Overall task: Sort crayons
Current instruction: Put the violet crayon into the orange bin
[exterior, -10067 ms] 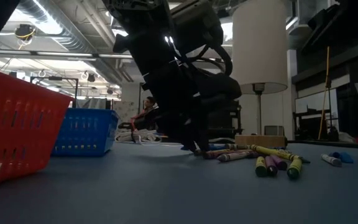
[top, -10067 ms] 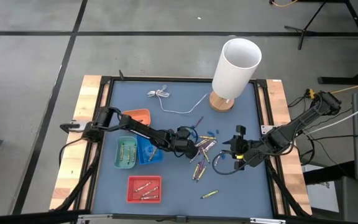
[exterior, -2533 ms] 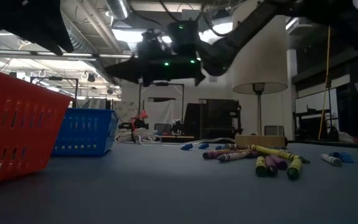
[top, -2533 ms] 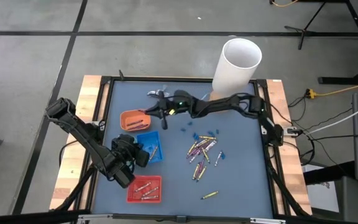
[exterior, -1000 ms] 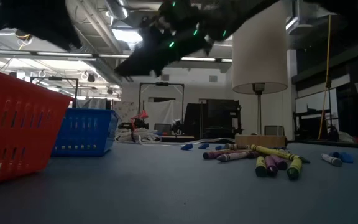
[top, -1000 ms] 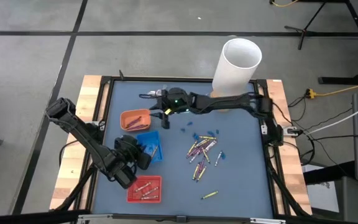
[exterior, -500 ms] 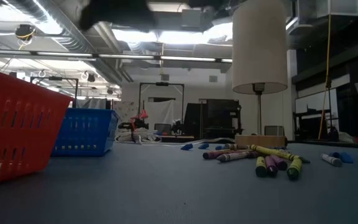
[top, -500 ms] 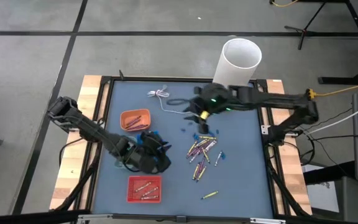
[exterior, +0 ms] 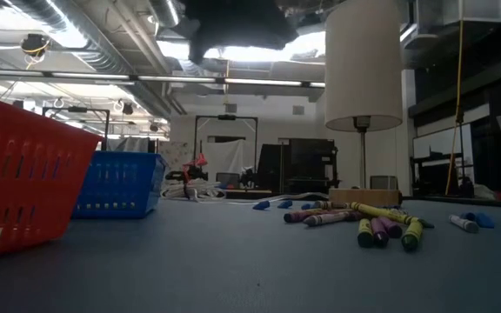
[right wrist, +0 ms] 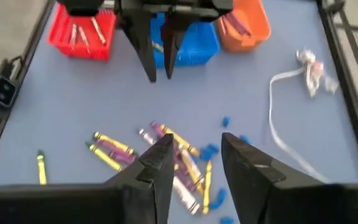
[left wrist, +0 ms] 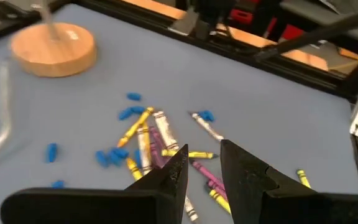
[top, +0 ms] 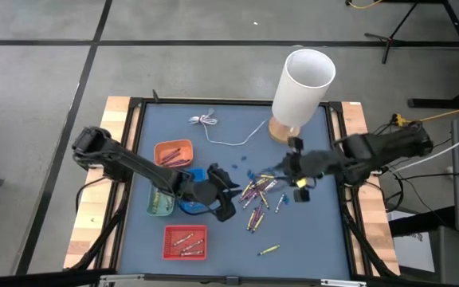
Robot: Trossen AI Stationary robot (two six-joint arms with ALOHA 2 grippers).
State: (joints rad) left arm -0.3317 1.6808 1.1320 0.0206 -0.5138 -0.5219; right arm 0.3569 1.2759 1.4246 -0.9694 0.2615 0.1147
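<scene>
Crayons (top: 260, 194) lie loose at tabletop centre, nearer right edge. Left gripper (top: 226, 194) hovers beside pile, fingers parted, empty. Right gripper (right wrist: 192, 163) above pile's other side, parted, empty. Sticks look light, stiff, prone to roll; pinch mid-length across wrapper.
</scene>
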